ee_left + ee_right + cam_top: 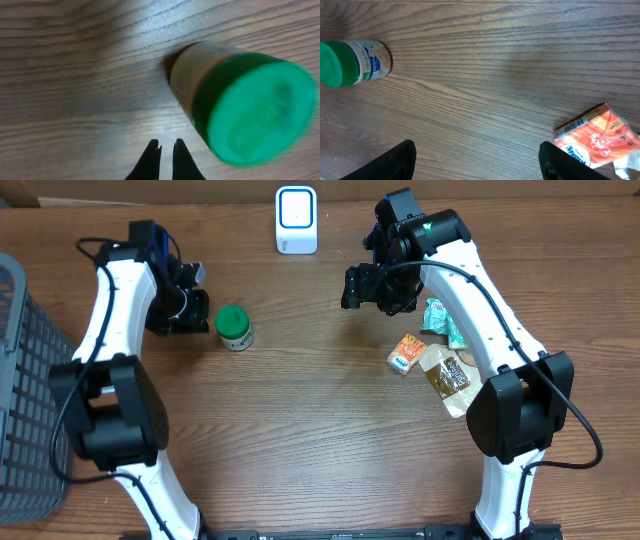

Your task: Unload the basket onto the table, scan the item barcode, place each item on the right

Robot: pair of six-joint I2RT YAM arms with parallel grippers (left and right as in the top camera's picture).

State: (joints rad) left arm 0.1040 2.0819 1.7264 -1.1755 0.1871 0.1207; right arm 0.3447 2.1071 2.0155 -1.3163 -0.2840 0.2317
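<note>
Cannot read the label on the blurred jar [225, 95] up close, nor the small print on the orange packet [597, 137] cropped at the lower edge; only see part of the basket [20, 380] at left.

A wooden worktop [320, 430] fills nearly the whole overhead view: mid-brown boards with a fine, dark grain running from left to right. The light is soft and even, coming from above, and lays a pale sheen [145, 30] across the wood in the left wrist view. Beyond the worktop's far edge runs a lighter tan strip [150, 195]; whether it is a wall or a board cannot be told. At the left edge stands a grey mesh basket [20, 380], cut off by the frame. A black rail [340, 533] lies along the near edge.
</note>
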